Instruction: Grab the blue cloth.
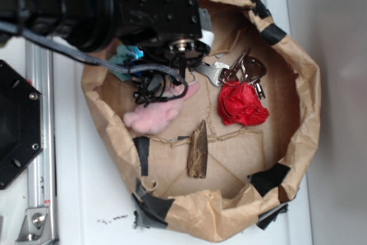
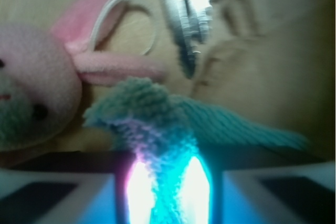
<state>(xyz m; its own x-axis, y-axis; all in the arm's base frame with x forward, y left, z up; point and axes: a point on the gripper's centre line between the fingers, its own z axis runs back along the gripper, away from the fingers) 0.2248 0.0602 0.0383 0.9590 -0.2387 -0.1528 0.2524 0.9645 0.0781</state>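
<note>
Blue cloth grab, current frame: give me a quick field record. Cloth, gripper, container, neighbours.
target: blue cloth, teal terry, bunched
gripper: gripper, fingers closed on a fold of the cloth
container: brown paper bag, rim rolled down, black tape patches
nearest neighbour: pink plush bunny, beside the cloth; contact unclear
other items: keys, red tissue-paper wad, wood piece
overhead visibility: cloth mostly hidden under the arm

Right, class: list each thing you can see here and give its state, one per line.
claw: shut on the blue cloth
blue cloth: bunched, pinched in the claw
pink plush bunny: lying in the bag
red tissue wad: crumpled
keys: loose, beside the wad
wood piece: lying flat
paper bag: open, rim rolled down
</note>
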